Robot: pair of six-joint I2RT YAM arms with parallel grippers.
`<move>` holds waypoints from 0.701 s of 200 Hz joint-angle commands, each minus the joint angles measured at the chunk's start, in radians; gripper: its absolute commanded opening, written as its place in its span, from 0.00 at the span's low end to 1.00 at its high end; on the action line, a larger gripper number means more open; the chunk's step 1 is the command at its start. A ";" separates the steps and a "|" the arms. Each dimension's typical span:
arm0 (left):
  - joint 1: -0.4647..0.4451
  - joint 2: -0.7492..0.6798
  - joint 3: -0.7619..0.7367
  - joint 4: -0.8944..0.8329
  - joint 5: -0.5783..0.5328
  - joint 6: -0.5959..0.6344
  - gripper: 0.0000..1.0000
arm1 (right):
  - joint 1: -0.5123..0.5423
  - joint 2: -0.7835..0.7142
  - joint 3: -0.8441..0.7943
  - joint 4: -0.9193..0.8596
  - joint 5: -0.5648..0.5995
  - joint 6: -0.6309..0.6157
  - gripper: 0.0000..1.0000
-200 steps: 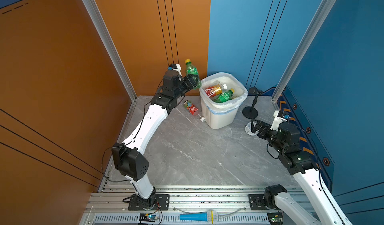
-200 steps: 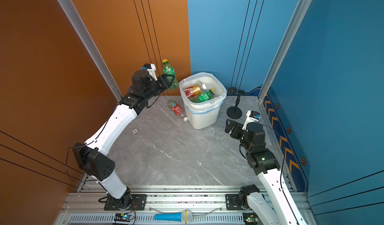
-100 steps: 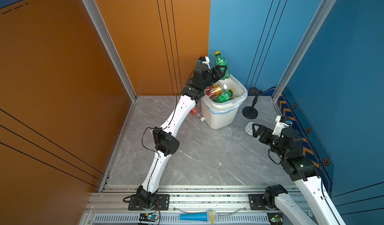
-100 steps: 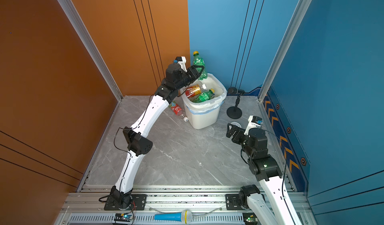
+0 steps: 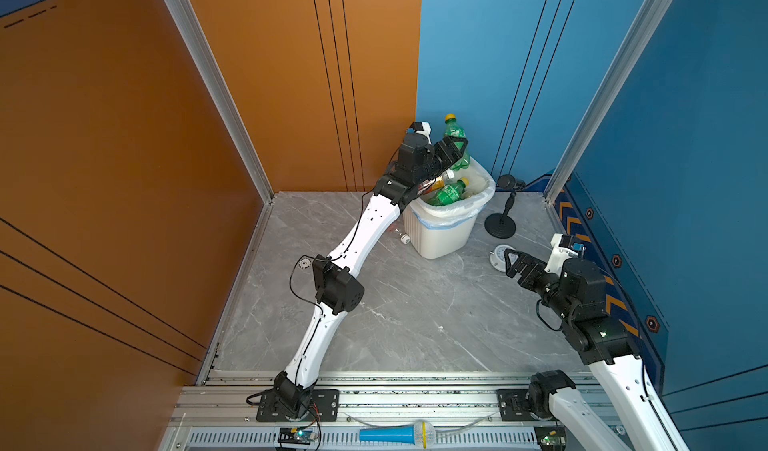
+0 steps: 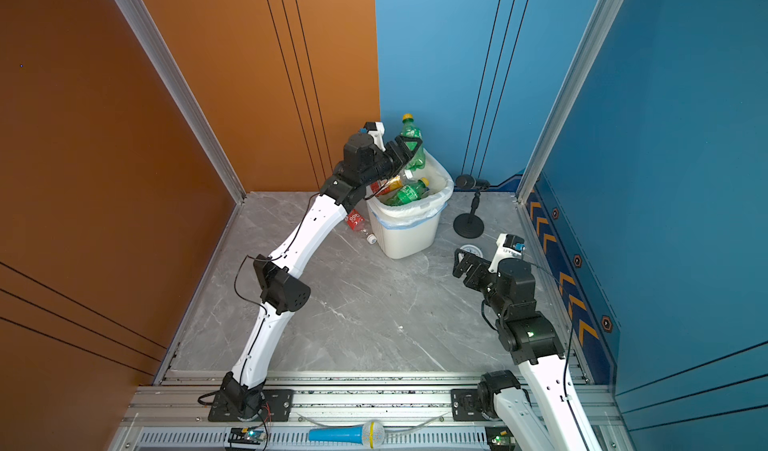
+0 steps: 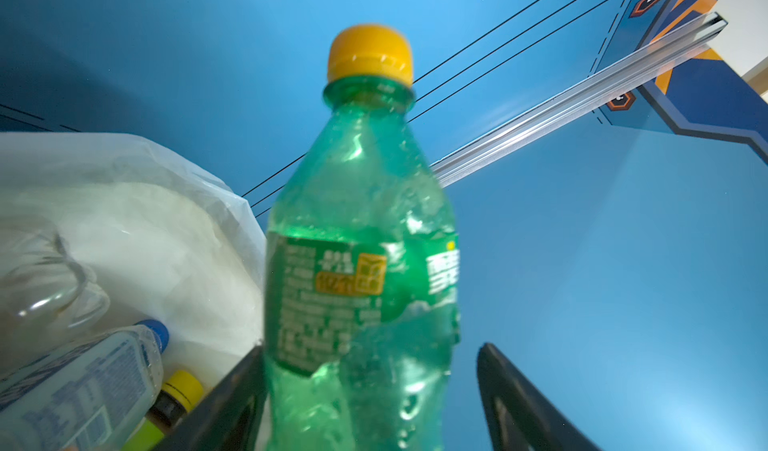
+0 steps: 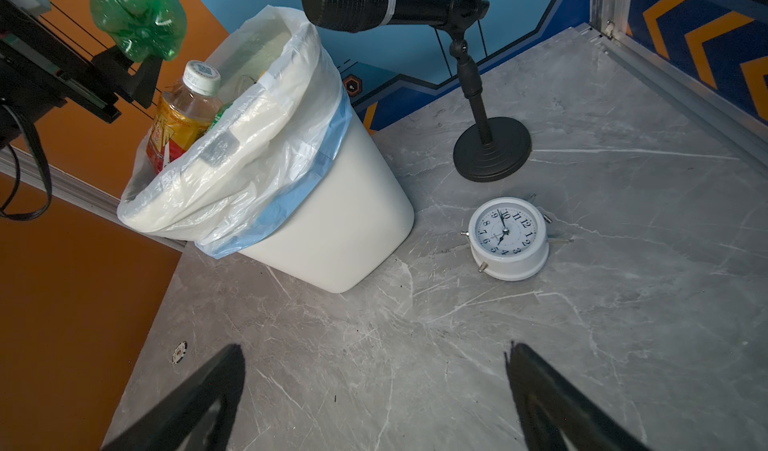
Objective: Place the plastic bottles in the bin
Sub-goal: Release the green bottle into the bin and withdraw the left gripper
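A green bottle with a yellow cap stands upright between the fingers of my left gripper, over the far rim of the bin. The gripper is open: one finger touches the bottle and a gap shows at the other. Inside the bin lie another green bottle, a red-and-yellow-labelled one and a clear blue-capped one. A red-labelled bottle lies on the floor left of the bin. My right gripper is open and empty above the floor.
A white alarm clock lies just ahead of my right gripper. A black microphone stand is right of the bin. A small chip lies on the floor. A blue microphone rests on the front rail. Walls close in on three sides.
My left arm swung right from beside the bin to above it, carrying the green bottle, and its jaws have now spread apart. My right gripper shifted slightly.
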 commanded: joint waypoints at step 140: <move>0.057 -0.572 -0.542 -0.107 -0.124 0.367 0.98 | -0.017 0.017 0.018 -0.038 -0.008 -0.016 1.00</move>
